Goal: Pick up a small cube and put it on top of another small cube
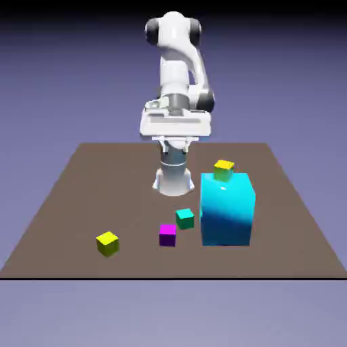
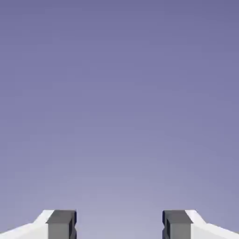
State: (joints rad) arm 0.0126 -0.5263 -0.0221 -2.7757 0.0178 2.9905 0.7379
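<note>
Two tiny yellow cubes show in the exterior view. One yellow cube (image 1: 107,242) lies alone on the table toward the front left. The other yellow cube (image 1: 223,169) peeks out at the far top edge of the big cyan block (image 1: 227,209); whether it rests on the block or behind it I cannot tell. The magenta-purple cube (image 1: 167,234) sits just left of the cyan block's front. My gripper (image 1: 175,140) hangs high near the arm's base, far from all cubes. In the hand view the gripper (image 2: 119,225) is open, with only backdrop between its fingertips (image 2: 61,224).
A tiny teal-green cube (image 1: 184,218) sits just behind and right of the magenta one, close to the cyan block. The brown table (image 1: 74,203) ends at a front edge near the cubes. The robot's base (image 1: 173,179) stands behind the teal cube.
</note>
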